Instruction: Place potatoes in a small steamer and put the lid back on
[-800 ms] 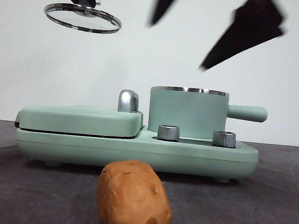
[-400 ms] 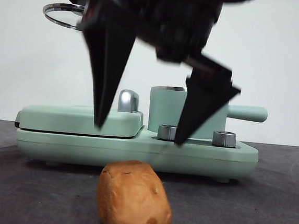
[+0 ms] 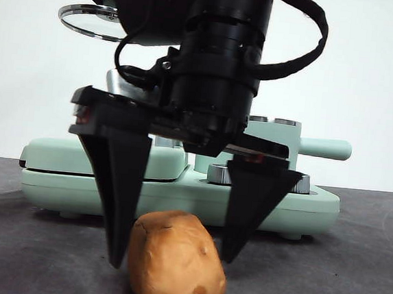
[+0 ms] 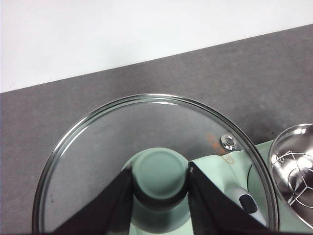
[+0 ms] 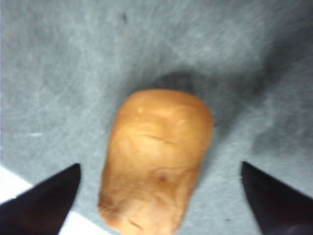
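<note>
Black right claw [image 3: 169, 258] now lowered, spread astride potato [image 3: 176, 262], left claw [image 4: 160, 188] pinching lid [image 4: 146, 142] aloft

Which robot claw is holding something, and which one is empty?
The left gripper, held high in the air, pinches the green knob of the glass lid. The right gripper is empty: its open jaws sit either side of the potato, not squeezing it.
</note>
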Robot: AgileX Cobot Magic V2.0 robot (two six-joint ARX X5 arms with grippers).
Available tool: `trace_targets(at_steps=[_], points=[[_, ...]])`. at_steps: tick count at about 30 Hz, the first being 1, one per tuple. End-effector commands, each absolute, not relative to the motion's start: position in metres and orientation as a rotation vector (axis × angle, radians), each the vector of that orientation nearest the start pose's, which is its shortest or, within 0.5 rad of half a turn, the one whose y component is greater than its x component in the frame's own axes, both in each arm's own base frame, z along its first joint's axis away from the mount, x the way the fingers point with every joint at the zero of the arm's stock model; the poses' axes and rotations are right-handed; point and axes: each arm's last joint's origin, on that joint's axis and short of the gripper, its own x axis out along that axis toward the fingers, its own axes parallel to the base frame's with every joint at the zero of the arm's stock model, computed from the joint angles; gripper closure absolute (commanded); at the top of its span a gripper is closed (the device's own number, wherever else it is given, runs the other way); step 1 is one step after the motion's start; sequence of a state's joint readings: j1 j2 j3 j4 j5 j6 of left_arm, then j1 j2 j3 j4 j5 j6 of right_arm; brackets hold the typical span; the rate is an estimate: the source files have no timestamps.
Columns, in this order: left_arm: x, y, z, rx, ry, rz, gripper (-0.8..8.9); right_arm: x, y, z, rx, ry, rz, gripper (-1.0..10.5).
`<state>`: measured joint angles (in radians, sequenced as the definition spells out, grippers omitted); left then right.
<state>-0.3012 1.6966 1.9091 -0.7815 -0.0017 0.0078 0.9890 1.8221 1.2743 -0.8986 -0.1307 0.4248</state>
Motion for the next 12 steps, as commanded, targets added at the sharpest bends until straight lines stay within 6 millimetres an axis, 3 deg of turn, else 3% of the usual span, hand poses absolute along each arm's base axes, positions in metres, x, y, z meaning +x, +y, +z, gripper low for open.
trace_targets(at_steps=[1, 4, 8, 12], points=[[0.344, -0.107, 0.434, 0.091, 0.508, -0.298, 7.98, 0.18, 0.294, 0.185, -0.311, 1.502, 0.603, 7.1], [0.344, -0.107, 0.434, 0.091, 0.512, -0.298, 7.98, 0.178, 0.295, 0.185, -0.313, 1.499, 0.61, 8.5], [0.344, -0.107, 0.434, 0.092, 0.518, -0.298, 7.98, 0.178, 0.295, 0.191, -0.312, 1.506, 0.611, 8.6], [0.344, -0.106, 0.433, 0.092, 0.519, -0.297, 7.98, 0.185, 0.296, 0.219, -0.306, 1.499, 0.602, 8.6]])
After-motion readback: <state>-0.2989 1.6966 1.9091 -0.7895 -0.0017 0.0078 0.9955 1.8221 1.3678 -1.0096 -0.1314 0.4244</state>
